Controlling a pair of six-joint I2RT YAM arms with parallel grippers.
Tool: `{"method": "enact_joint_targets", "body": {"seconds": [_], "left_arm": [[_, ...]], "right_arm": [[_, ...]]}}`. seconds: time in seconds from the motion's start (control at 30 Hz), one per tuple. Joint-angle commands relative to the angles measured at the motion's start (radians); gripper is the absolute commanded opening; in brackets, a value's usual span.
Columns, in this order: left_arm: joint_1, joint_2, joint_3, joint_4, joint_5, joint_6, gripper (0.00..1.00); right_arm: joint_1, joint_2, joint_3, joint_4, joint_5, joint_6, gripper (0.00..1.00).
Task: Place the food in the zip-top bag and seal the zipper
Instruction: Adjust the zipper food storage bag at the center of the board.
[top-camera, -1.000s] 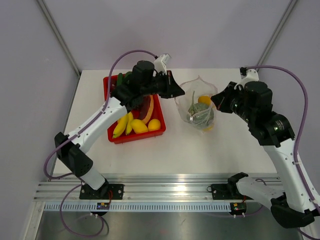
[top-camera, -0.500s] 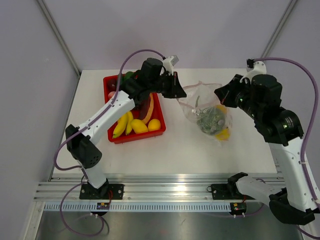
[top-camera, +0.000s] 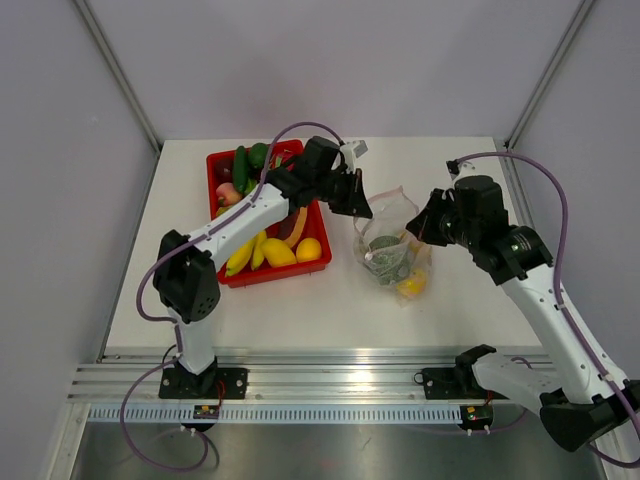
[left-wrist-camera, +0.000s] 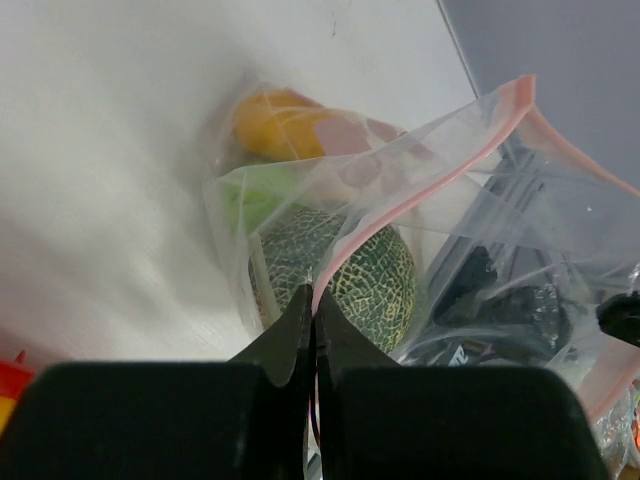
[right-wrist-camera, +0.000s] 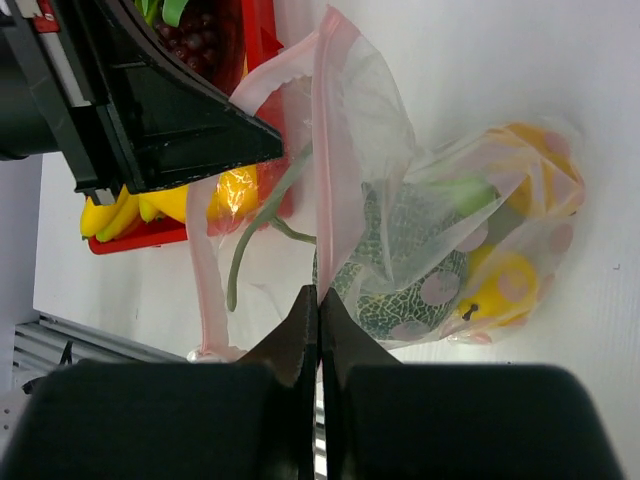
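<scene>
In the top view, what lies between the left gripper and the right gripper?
The zip-top bag, held at its mouth by both the left gripper and the right gripper. The melon sits inside. The top external view shows this.

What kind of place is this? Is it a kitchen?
Probably not: it looks like a robot test booth. Robot arms stand on a metal rail, plain grey walls box in the white table, and the food looks like plastic toys.
</scene>
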Motion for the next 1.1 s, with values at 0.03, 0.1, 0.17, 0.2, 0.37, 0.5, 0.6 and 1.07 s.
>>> {"method": "enact_joint_targets", "body": {"seconds": [0.03, 0.1, 0.17, 0.2, 0.37, 0.5, 0.6, 1.07], "left_arm": [[0.018, -0.029, 0.034, 0.009, 0.01, 0.049, 0.0], [0.027, -0.013, 0.084, -0.003, 0.009, 0.049, 0.0], [0.038, 0.0, 0.136, -0.01, 0.009, 0.045, 0.0], [0.041, 0.007, 0.152, -0.011, 0.006, 0.044, 0.0], [0.067, 0.044, 0.186, 0.048, 0.021, -0.005, 0.0], [0.071, 0.052, 0.166, 0.092, 0.027, -0.018, 0.0], [0.087, 0.049, 0.114, 0.108, 0.027, -0.011, 0.0], [0.128, -0.051, 0.006, -0.01, -0.102, 0.054, 0.66]], "right_arm": [[0.005, 0.025, 0.057, 0.079, 0.005, -0.022, 0.0], [0.005, 0.074, 0.128, 0.065, 0.042, -0.068, 0.0], [0.005, 0.108, 0.215, 0.053, 0.113, -0.133, 0.0], [0.0, 0.146, 0.246, 0.048, 0.134, -0.153, 0.0], [-0.034, 0.266, 0.416, 0.027, 0.157, -0.246, 0.0], [-0.035, 0.298, 0.431, 0.036, 0.09, -0.237, 0.0], [-0.035, 0.275, 0.337, 0.077, 0.027, -0.184, 0.0], [-0.035, 0.229, 0.114, 0.195, -0.136, 0.033, 0.0]]}}
